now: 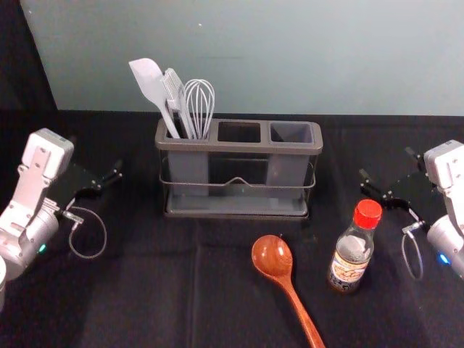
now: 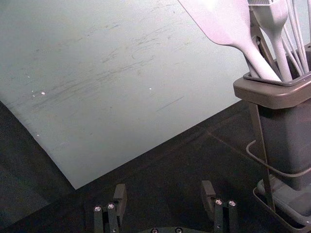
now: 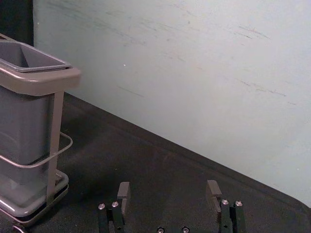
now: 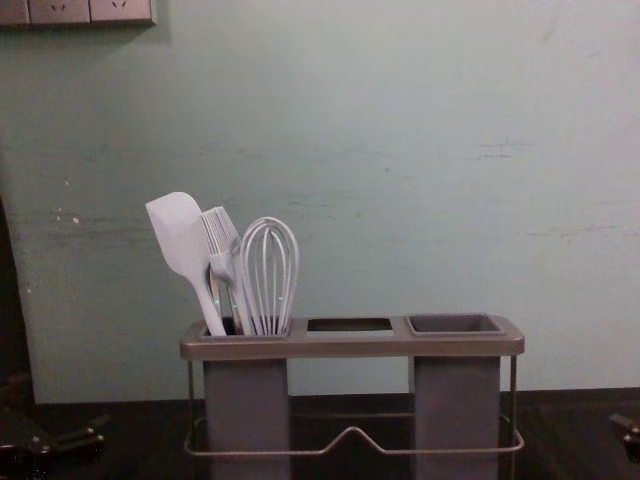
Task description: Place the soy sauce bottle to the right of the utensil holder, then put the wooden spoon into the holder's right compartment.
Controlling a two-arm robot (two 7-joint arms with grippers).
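Note:
My left gripper point(image 1: 97, 155) is open and empty left of the utensil holder point(image 1: 239, 146); in its wrist view the left gripper point(image 2: 164, 190) has its fingers wide apart. On the holder's other side, my right gripper point(image 1: 386, 164) is open above and behind the soy sauce bottle; its wrist view shows the right gripper point(image 3: 168, 189) with nothing held. The soy sauce bottle point(image 1: 353, 250), red-capped, stands upright in front and to the right of the holder. The wooden spoon point(image 1: 272, 257) lies on the table before the holder, bowl toward it. The holder's right compartment point(image 4: 456, 325) is empty.
A white spatula point(image 4: 182, 240), a brush point(image 4: 221, 240) and a whisk point(image 4: 270, 270) stand in the holder's left compartment. The middle slot is vacant. A pale wall point(image 1: 254, 58) rises behind the black-covered table point(image 1: 167, 290).

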